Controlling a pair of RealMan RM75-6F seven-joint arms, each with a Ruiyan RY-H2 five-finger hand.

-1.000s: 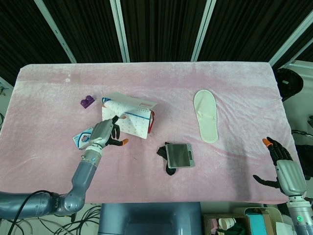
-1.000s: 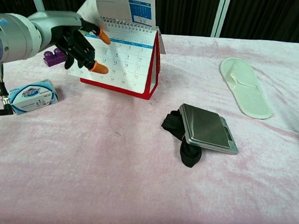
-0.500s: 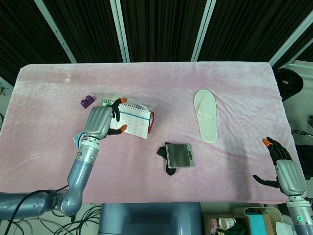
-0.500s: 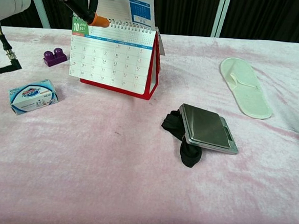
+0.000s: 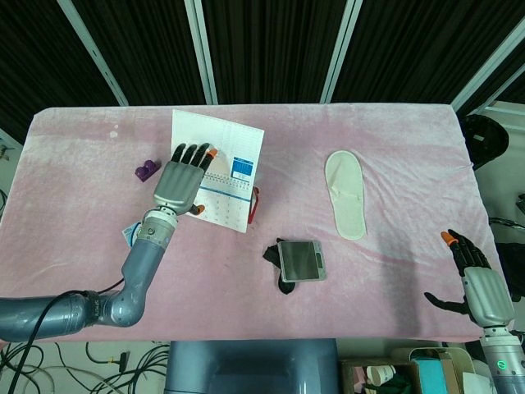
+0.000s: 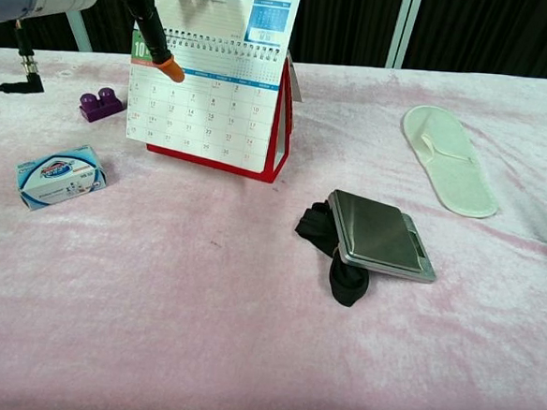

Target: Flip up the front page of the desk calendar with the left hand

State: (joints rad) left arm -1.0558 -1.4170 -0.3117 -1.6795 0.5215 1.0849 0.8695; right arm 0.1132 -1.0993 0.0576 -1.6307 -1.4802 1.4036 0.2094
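Observation:
The desk calendar (image 6: 209, 116) with a red base stands at the table's left, also seen from above as the calendar (image 5: 223, 207). Its front page (image 5: 220, 146) is lifted upright and leaning back over the spiral; in the chest view that page (image 6: 240, 10) rises above the binding. My left hand (image 5: 184, 175) lies with fingers spread flat against the raised page, thumb hanging in front of the sheet below, gripping nothing. In the chest view only part of the left hand (image 6: 153, 23) shows at the top left. My right hand (image 5: 476, 277) hovers past the table's near right corner, fingers apart and empty.
A purple block (image 6: 101, 106) and a blue-and-white packet (image 6: 61, 176) lie left of the calendar. A metal device on a black cloth (image 6: 379, 235) sits mid-table. A white slipper (image 6: 448, 170) lies at the right.
My left hand rose and pushed the front page from a curl at the spiral to fully upright and tipping backward. The right hand stayed where it was.

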